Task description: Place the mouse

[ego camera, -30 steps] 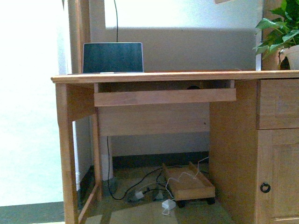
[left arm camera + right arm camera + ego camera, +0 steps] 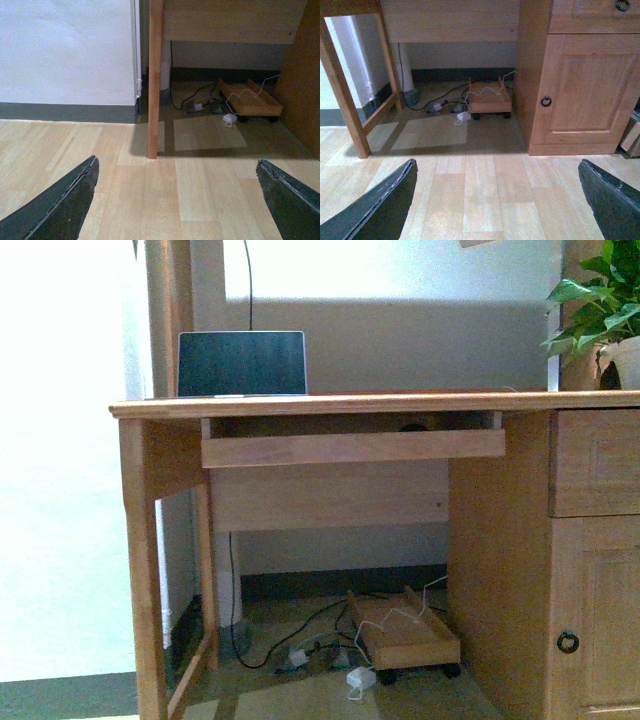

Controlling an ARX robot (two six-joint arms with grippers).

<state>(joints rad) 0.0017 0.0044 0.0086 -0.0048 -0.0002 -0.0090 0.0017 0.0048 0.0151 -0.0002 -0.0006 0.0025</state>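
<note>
A small dark domed shape (image 2: 412, 426) shows in the gap between the desktop and the pull-out tray (image 2: 352, 447). Only its top is visible, so I cannot tell if it is the mouse. Neither arm shows in the front view. My left gripper (image 2: 177, 200) is open and empty, low over the wood floor in front of the desk's left leg (image 2: 154, 80). My right gripper (image 2: 497, 200) is open and empty, low over the floor in front of the open space under the desk.
An open laptop (image 2: 242, 364) stands on the wooden desk (image 2: 400, 402) at the left, and a potted plant (image 2: 600, 315) at the right. Under the desk are cables (image 2: 300, 640), a white adapter (image 2: 361, 678) and a wheeled wooden stand (image 2: 405, 635).
Nothing has moved.
</note>
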